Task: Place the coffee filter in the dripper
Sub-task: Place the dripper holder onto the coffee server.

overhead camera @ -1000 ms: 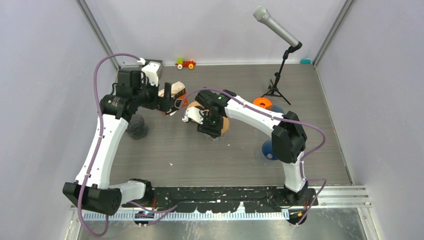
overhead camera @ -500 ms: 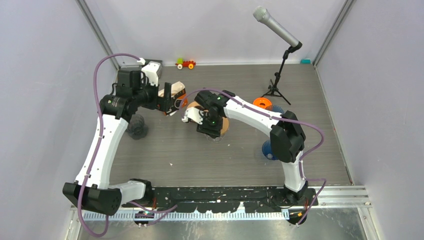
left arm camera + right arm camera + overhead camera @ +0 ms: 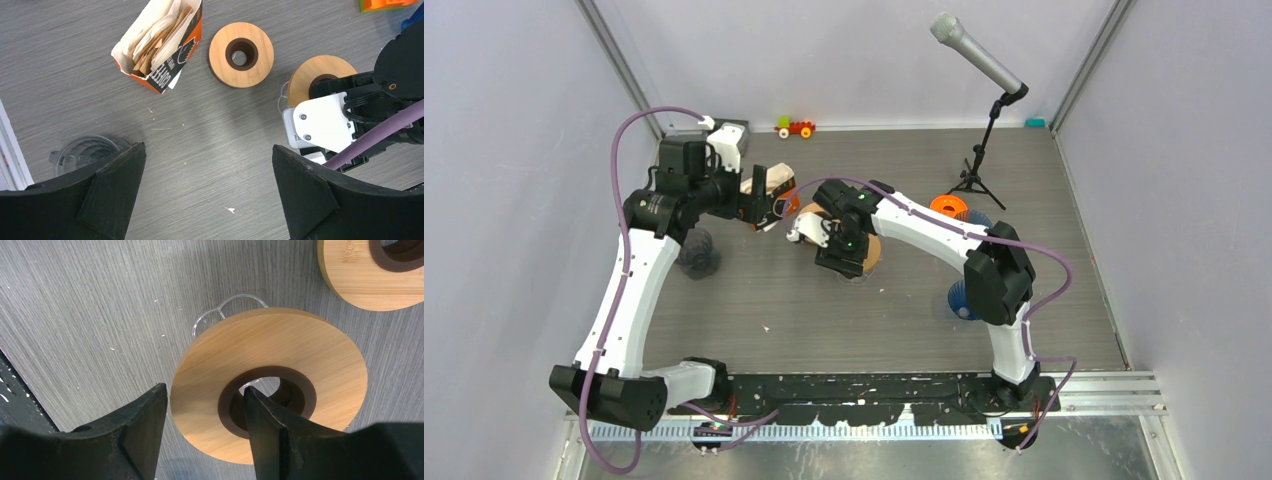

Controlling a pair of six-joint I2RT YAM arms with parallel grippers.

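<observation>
The right jaws are opening at a wooden collar [image 3: 260, 355]: one finger is sitting just outside its outer rim and the other is sitting in its dark centre hole. The collar is tilting above the surface [image 3: 75, 300], and a clear looped handle [image 3: 225, 310] is showing just past its far edge. A second wooden ring [image 3: 241, 54] is lying flat just beside it.

The left jaws are standing wide apart and holding nothing, hovering over the surface and looking down on it. The coffee filters [image 3: 150, 37] are sitting in their orange and black box [image 3: 167, 62], which is lying on its side with the mouth open, near the second ring but apart from it. A clear dripper [image 3: 82, 152] is standing near the left jaws' outer fingertip, well apart from the box. None of the filters is lying in it.

Compared with a second ago, the right wrist is sitting very slightly farther toward the far left in the top view. The left arm [image 3: 639, 270] is holding the same pose, and the box is lying where it was.
</observation>
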